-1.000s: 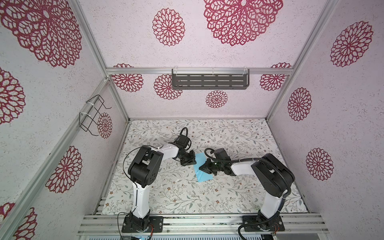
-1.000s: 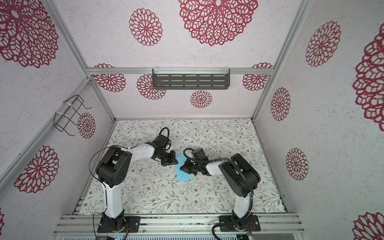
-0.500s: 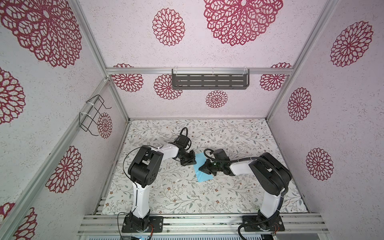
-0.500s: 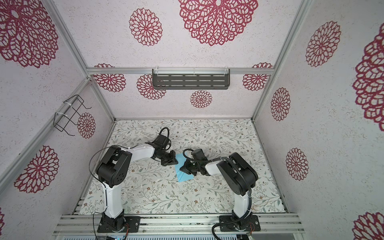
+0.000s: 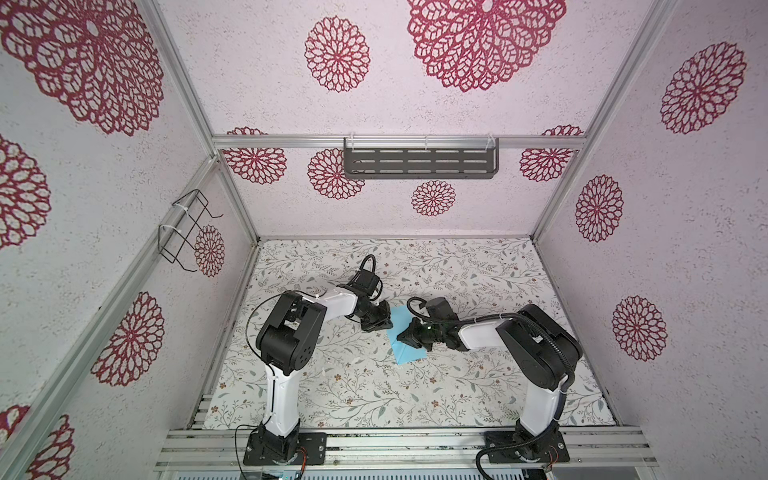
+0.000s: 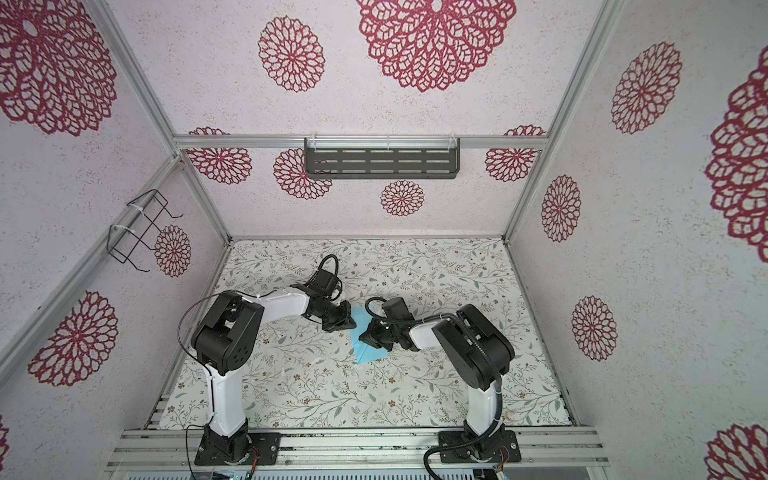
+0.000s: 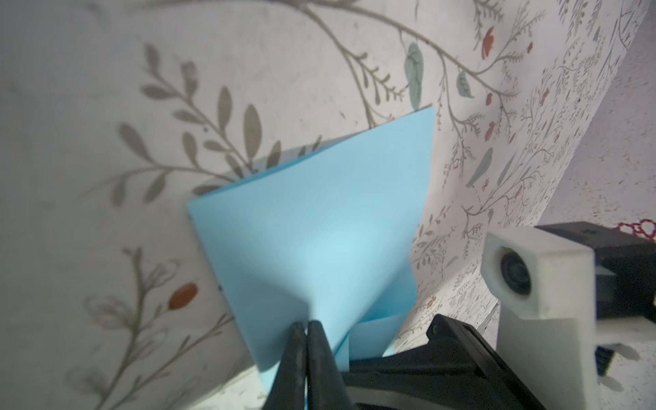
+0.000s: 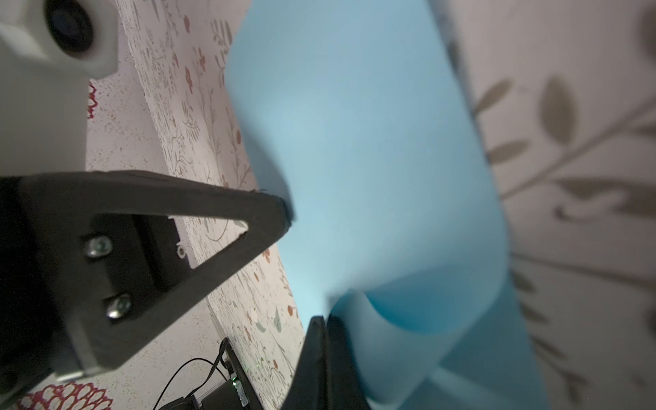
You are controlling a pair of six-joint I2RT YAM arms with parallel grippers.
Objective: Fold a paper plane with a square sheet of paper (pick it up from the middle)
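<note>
In both top views the light-blue square sheet of paper [image 5: 408, 354] [image 6: 372, 354] sits near the middle of the floral desk [image 5: 332, 386], between the two arms. The left end effector [image 5: 386, 325] [image 6: 351, 323] meets its far left edge, and the right end effector [image 5: 402, 337] [image 6: 362, 337] covers its middle. The near part of the sheet lies flat on the desk. Two containers hang on the walls, well apart from the sheet. One is a gray slotted shelf [image 5: 419, 161] [image 6: 380, 160] on the back wall. The other is a black wire basket [image 5: 183, 229] [image 6: 134, 230] on the left wall, with only wallpaper showing through its wires.

In the left wrist view the left end effector [image 7: 305, 328] has its fingers pressed together, pinching the square sheet of paper [image 7: 319, 230] at one edge. The sheet bows up off the desk, and a second layer shows behind its far edge. The other arm's white camera housing [image 7: 532, 284] is just beside it.

In the right wrist view the right end effector [image 8: 323, 324] is closed, clamping a curled corner of the square sheet of paper [image 8: 372, 159]. The left end effector [image 8: 284, 214] touches the opposite edge.
</note>
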